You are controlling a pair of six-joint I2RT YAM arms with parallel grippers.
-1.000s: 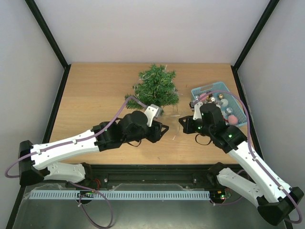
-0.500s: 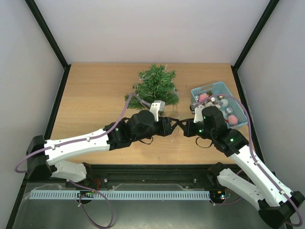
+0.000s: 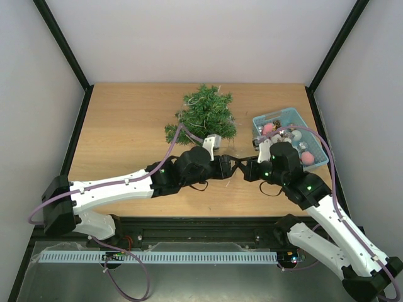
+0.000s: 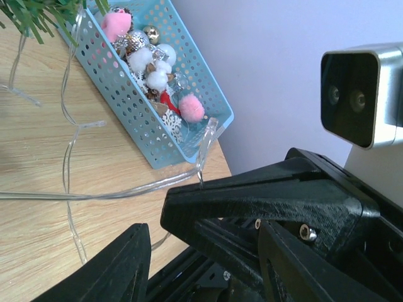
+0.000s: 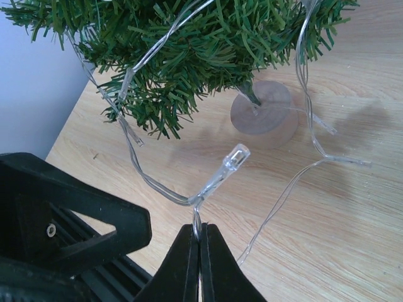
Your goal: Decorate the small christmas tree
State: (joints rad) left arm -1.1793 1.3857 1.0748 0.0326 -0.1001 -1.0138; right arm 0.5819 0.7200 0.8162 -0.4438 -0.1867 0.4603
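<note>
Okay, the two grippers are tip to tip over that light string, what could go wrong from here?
1. The right gripper pinches the thin light string at its very tips; the open left gripper, close around them, may bump it loose.
2. The string is threaded through the small christmas tree, so a tug might topple it.
3. Its slack beside the blue basket could snag.

On site: the small christmas tree (image 3: 204, 116) stands at the back middle of the table (image 3: 126, 126). The basket (image 3: 275, 113) sits to its right near the table's edge, with ornaments (image 3: 269, 128) inside. A light string (image 5: 220, 173) trails from the branches across the tabletop before the tree's base (image 5: 264, 113). In front of the tree, the left gripper (image 3: 233, 162) and right gripper (image 5: 198, 248) meet tip to tip.
</note>
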